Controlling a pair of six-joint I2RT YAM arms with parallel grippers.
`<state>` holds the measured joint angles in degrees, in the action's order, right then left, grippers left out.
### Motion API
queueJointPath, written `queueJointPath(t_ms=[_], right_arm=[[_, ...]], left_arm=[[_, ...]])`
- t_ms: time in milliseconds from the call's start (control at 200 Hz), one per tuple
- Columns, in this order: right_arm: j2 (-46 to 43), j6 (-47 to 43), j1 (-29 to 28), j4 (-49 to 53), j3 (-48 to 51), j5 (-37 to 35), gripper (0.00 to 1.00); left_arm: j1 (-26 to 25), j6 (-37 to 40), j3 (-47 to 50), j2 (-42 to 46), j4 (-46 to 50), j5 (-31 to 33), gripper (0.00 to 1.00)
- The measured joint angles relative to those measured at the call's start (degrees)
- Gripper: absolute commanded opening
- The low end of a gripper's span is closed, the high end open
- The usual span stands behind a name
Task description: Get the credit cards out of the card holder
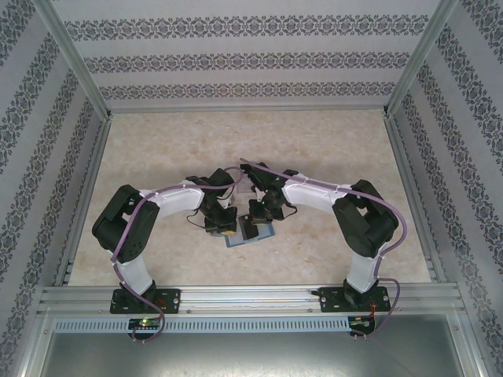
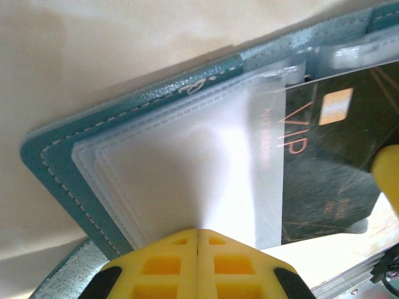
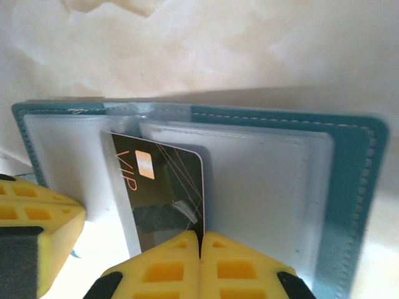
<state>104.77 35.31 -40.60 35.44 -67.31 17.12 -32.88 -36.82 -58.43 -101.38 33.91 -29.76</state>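
Observation:
The teal card holder [image 1: 253, 236] lies open on the table between both arms, near the front edge. Its pale inner pockets [image 2: 187, 168] face up inside the teal cover [image 2: 143, 99]. My left gripper [image 2: 197, 232] is shut on the edge of a clear pocket leaf. A black credit card [image 3: 162, 180] marked VIP sticks partway out of a middle pocket. My right gripper [image 3: 201, 235] is shut by that card's right edge. The same black card [image 2: 336, 156] also shows in the left wrist view. Both grippers [image 1: 222, 229] [image 1: 255, 226] sit close together over the holder.
The marble-look tabletop [image 1: 251, 149] stretches beyond the arms, walled in by patterned panels with metal rails [image 1: 244, 298] along the front. Cables loop over both arms. A yellow finger of the left gripper [image 3: 37, 215] stands close to the holder's left side.

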Motion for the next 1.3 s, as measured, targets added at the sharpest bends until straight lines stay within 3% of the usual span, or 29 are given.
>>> queueJointPath(t_ms=[630, 779, 1024, 1299], right_arm=[[-0.7, -4.1, -2.4, 8.1, -6.3, -8.1, 0.00], [-0.7, -4.0, -2.8, 8.0, -6.4, -7.9, 0.00], [-0.7, -2.7, -3.2, 6.0, -6.4, -4.4, 0.11], [-0.6, -1.0, -3.6, 3.6, -5.4, -1.7, 0.11]], left_arm=[[0.0, 0.0, 0.0, 0.0, 0.0, 0.0, 0.05], [0.0, 0.0, 0.0, 0.0, 0.0, 0.0, 0.05], [0.0, 0.0, 0.0, 0.0, 0.0, 0.0, 0.05], [0.0, 0.0, 0.0, 0.0, 0.0, 0.0, 0.05]])
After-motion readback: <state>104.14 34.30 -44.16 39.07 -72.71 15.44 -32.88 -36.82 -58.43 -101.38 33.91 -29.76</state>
